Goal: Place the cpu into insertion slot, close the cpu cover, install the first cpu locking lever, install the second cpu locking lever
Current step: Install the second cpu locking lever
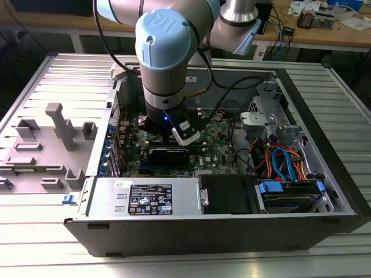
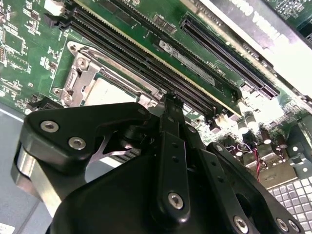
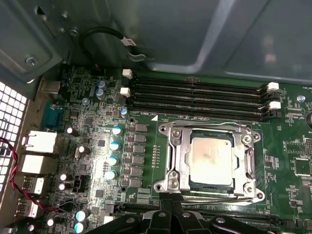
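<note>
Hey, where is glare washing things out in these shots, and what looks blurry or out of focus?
In the first wrist view, the cpu is bleached pale by glare, its silver cpu cover shining. In the second wrist view, the graphics card edge blows out white and the near gripper body is soft. In the exterior view, the aluminium table reflects brightly.

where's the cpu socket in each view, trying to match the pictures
Exterior view: I cannot make the socket out on the motherboard under the arm.
First wrist view: socket with silver cover and chip, just beyond the gripper.
Second wrist view: socket partly behind the gripper.
Shared landmark: long black memory slots beside the socket.
</note>
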`<state>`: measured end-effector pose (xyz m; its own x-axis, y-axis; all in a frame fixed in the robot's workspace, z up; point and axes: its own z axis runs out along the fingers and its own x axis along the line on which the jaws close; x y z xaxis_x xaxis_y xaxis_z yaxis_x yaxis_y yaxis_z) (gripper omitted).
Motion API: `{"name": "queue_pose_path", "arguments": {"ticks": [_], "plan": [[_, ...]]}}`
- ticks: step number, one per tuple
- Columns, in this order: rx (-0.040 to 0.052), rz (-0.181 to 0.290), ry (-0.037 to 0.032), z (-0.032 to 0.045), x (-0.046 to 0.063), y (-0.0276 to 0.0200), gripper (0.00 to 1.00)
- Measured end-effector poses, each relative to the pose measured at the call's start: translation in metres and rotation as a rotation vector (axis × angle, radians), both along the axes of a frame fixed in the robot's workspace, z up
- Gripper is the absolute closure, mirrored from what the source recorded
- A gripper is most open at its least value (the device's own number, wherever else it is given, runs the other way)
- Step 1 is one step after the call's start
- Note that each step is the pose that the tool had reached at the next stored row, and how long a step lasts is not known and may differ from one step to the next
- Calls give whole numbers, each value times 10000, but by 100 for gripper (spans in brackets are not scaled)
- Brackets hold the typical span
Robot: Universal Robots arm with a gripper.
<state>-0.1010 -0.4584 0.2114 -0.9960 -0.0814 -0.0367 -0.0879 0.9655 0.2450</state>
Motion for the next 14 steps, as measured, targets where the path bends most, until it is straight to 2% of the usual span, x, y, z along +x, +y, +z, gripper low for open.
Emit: {"name": "queue_pose_path", "arguments": {"ticks": [9,14], "plan": [[18,-163,10,-42,-37,5,89],[50,-214,10,-63,-38,26,89]]}}
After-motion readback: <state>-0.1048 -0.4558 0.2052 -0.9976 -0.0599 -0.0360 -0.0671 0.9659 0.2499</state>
